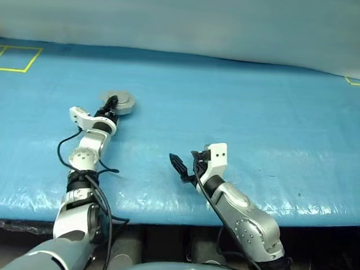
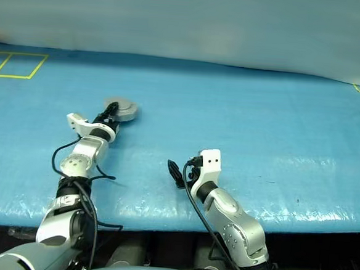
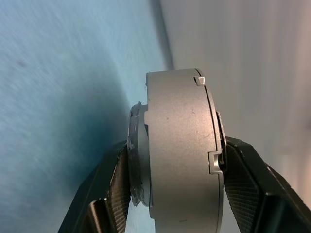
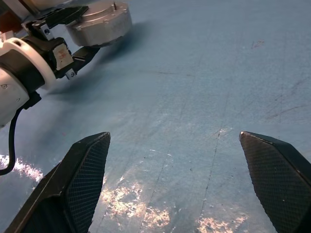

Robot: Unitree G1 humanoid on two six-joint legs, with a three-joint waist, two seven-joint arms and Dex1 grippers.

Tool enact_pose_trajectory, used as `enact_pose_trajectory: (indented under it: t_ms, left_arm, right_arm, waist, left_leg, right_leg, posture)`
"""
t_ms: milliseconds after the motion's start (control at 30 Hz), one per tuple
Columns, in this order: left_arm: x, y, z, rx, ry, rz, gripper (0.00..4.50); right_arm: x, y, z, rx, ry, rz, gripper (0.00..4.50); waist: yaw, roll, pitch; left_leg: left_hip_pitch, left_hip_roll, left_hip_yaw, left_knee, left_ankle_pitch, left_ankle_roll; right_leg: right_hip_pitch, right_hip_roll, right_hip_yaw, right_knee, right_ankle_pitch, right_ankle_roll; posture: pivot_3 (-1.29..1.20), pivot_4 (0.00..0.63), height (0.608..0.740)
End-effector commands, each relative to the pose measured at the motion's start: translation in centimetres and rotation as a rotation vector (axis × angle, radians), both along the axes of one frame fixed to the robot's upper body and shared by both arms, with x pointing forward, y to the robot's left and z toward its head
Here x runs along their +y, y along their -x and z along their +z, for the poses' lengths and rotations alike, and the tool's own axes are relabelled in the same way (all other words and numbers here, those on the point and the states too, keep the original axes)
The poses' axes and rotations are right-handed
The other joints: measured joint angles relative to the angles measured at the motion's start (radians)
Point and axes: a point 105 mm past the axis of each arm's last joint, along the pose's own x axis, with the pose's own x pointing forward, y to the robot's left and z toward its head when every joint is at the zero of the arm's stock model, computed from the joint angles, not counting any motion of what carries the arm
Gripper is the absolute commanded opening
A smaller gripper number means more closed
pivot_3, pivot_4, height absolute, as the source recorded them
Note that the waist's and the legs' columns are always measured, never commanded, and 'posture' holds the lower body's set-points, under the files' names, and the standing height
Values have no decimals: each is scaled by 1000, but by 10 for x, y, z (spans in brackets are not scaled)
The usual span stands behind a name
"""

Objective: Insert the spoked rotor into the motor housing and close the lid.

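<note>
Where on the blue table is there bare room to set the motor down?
The blue table is bare right of the closed motor housing, clamped in the left gripper, and beyond the open right gripper. Only that left spot is crowded.

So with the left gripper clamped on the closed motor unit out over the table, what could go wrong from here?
1. The left gripper pinches the motor housing across its flat faces, near one end of the rim; most of the unit overhangs the fingers and could pivot or slip.
2. The seam under the lid looks slightly open, so it may not be fully seated.
3. The right gripper is open and holds nothing, so nothing backs up the housing.
</note>
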Motion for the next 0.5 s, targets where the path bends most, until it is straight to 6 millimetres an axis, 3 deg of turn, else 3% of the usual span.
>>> enact_pose_trajectory:
  t_ms: [33,67,200,300,367,500]
  left_arm:
    - [-4,-14,13,-25,-52,-16,2422]
    - [-4,-16,9,2,-56,-14,2422]
    - [-4,-13,-1,45,-80,-29,3620]
    - [3,3,-15,88,-72,-26,4443]
    - [2,19,-24,116,-85,-55,4443]
    - [-4,70,-44,198,-127,-195,4443]
  right_arm:
    - [-1,-1,9,-44,-9,-5,4500]
    - [-1,0,8,-45,-5,-4,4500]
    - [-3,1,7,-41,-5,-20,4500]
    - [-5,3,5,-31,-5,-37,4500]
    - [-6,5,4,-24,-7,-47,4500]
    - [-6,6,4,-17,-17,-48,4500]
  waist:
    - [-7,0,0]
    - [-9,0,0]
    - [-12,0,0]
    - [-17,0,-1]
    - [-23,1,-2]
    - [-27,3,-5]
  left_leg:
    - [0,0,0,0,0,0]
    - [0,0,0,-1,0,0]
    - [1,1,0,-1,0,-1]
    - [3,1,-1,-1,0,-1]
    - [5,1,0,-2,0,-1]
    - [8,3,1,-3,0,-1]
  right_leg:
    - [0,0,0,0,0,0]
    - [0,0,0,0,0,0]
    - [0,0,0,1,0,0]
    - [1,0,1,2,0,0]
    - [1,0,3,2,0,0]
    - [2,-1,5,4,0,0]
  posture:
    - [0,150,740]
    - [0,150,740]
    - [0,150,740]
    - [0,150,740]
    - [0,150,740]
    - [0,150,740]
